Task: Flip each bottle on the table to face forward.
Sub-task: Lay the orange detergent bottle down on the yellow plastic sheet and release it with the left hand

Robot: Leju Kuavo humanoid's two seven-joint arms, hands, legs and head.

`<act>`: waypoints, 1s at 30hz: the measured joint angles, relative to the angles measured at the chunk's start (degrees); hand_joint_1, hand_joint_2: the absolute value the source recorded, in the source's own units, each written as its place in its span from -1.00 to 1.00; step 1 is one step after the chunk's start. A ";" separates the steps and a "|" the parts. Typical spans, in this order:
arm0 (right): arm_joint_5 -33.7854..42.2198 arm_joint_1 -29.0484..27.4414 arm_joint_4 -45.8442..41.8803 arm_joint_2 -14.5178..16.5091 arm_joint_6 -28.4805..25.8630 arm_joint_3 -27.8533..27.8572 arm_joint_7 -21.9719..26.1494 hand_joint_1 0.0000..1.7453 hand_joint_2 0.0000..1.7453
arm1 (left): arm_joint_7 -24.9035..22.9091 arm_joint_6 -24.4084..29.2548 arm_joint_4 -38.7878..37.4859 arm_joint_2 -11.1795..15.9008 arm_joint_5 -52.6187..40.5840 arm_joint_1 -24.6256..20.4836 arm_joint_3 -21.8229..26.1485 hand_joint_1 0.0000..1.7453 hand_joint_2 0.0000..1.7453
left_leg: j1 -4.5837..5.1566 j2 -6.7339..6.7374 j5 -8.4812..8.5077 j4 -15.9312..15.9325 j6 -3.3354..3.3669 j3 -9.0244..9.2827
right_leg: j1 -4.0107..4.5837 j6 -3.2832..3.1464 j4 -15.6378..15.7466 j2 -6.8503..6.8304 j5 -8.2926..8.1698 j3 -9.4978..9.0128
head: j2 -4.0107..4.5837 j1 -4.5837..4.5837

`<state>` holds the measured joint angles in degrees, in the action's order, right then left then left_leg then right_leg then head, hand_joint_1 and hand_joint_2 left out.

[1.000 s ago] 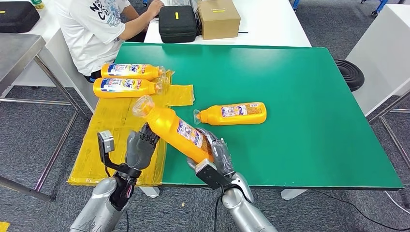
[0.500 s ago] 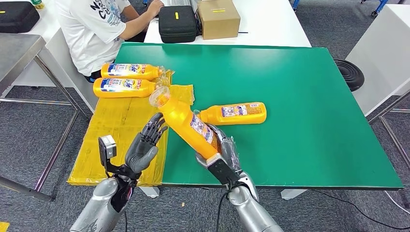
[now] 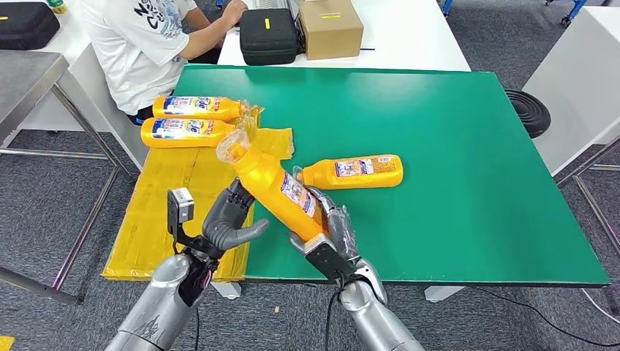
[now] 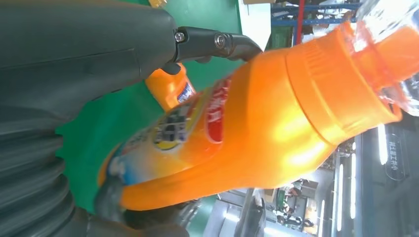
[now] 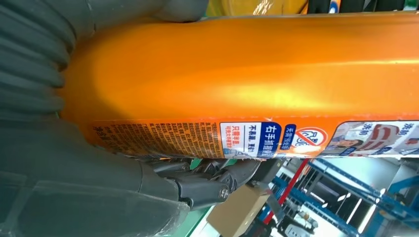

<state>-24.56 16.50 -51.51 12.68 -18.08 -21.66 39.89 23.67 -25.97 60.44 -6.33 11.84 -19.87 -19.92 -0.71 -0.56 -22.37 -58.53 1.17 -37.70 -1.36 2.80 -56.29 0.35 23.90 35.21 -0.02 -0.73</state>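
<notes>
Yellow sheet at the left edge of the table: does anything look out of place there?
Yes. The yellow sheet ends about flush with the green table edge but is crumpled near the two bottles.

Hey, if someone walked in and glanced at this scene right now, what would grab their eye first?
Probably the orange bottle tilted up over the near edge of the green table, gripped at its base by the right robot hand, with the left robot hand close beside it. Next, a bottle on the table just behind, and two bottles lying on yellow plastic at the left.
</notes>
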 joint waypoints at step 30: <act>-2.25 1.55 5.19 0.91 2.17 -0.65 0.15 1.00 1.00 | -3.34 -5.03 -4.40 -2.37 5.30 -5.62 -2.33 -1.00 1.00 | 0.00 0.00 0.00 0.00 0.00 0.00 | 0.00 0.00 0.00 0.00 0.00 0.01 | 0.00 -0.01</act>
<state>-26.80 18.05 -46.32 13.60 -15.91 -22.31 40.05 20.33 -31.00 56.04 -8.70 17.14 -25.48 -22.25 -0.71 -0.55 -22.37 -58.53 1.17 -37.71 -1.36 2.80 -56.28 0.36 23.90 35.22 -0.02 -0.74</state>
